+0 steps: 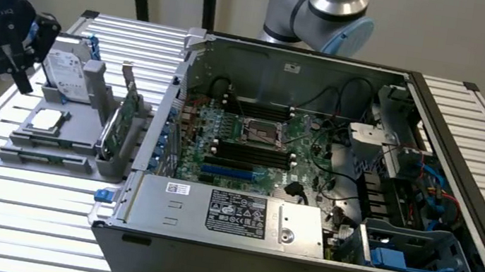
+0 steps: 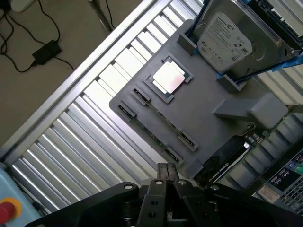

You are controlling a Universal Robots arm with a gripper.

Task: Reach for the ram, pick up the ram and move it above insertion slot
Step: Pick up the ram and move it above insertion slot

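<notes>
End effector (image 2: 167, 171), fingers together, empty
I see ram (image 2: 150, 134), thin green strip in grey tray (image 2: 208, 125), near its tips.

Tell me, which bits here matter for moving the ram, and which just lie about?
For the job: gripper, ram edge-on in the grey holder, black memory slots on the motherboard.
Lying about: hard drive, processor chip, bracketed green card.

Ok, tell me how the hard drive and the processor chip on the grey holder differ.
The hard drive stands on edge in its slot; the processor chip lies flat in a recess. The hard drive is larger and oblong; the processor chip is small and square. The hard drive bears a printed label; the processor chip's top is plain silver. Both sit on the grey holder.
</notes>
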